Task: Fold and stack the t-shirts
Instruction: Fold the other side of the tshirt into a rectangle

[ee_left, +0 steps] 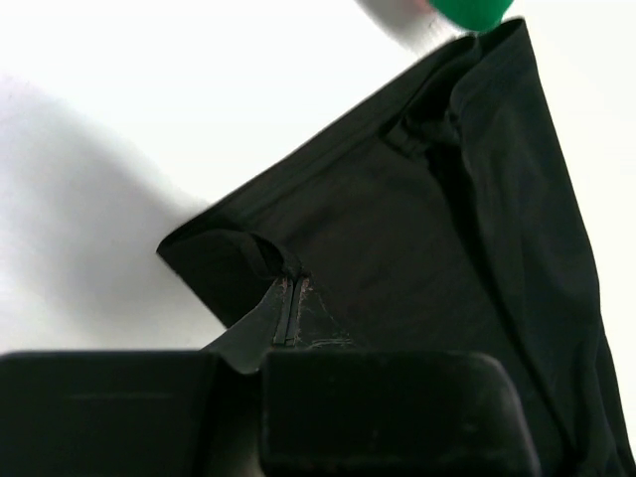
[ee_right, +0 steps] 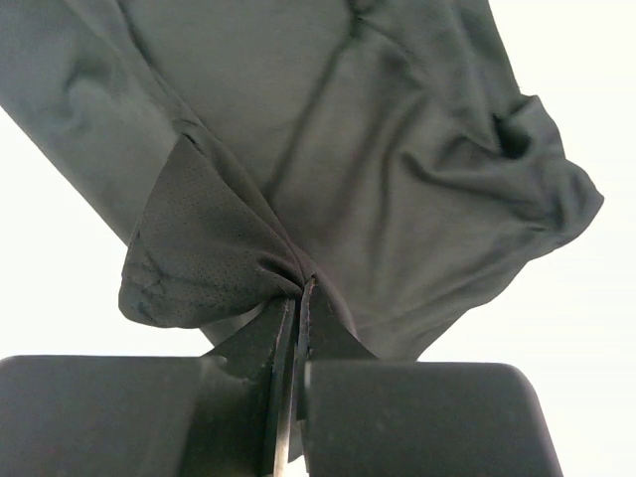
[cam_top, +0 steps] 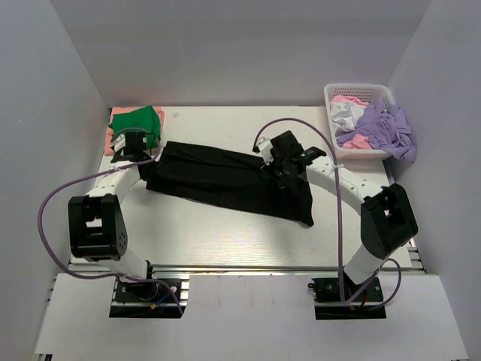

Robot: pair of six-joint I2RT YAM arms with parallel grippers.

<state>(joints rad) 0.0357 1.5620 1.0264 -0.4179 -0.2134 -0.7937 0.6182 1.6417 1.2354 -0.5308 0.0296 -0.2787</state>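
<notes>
Your left gripper (ee_left: 291, 310) is clamped on the edge of the black t-shirt (ee_left: 447, 278), its two fingers pressed together with a curl of cloth at the tips. Your right gripper (ee_right: 298, 303) is likewise closed, pinching a gathered fold of the same shirt. So you have two grippers, both on one garment. From the top camera, the black t-shirt (cam_top: 225, 180) lies stretched slantwise across the middle of the desk (cam_top: 225, 237). The left gripper (cam_top: 143, 154) is at its far-left end and the right gripper (cam_top: 282, 162) is on its right part. At the far left corner you have two more shirts, a green t-shirt (cam_top: 139, 122) lying on a salmon-pink t-shirt (cam_top: 111, 144). At the far right stands one white lattice basket (cam_top: 361, 91) holding a lavender t-shirt (cam_top: 387, 124) that spills over its right rim, a white t-shirt (cam_top: 346, 114) and a pale pink t-shirt (cam_top: 347, 99). Only the top view shows you the basket and the pile. The left wrist view catches just a sliver of the green t-shirt (ee_left: 477, 10) at its top edge, beside the black cloth. The right wrist view alone shows you the perforated weave on the turned-up flap by the fingertips.
</notes>
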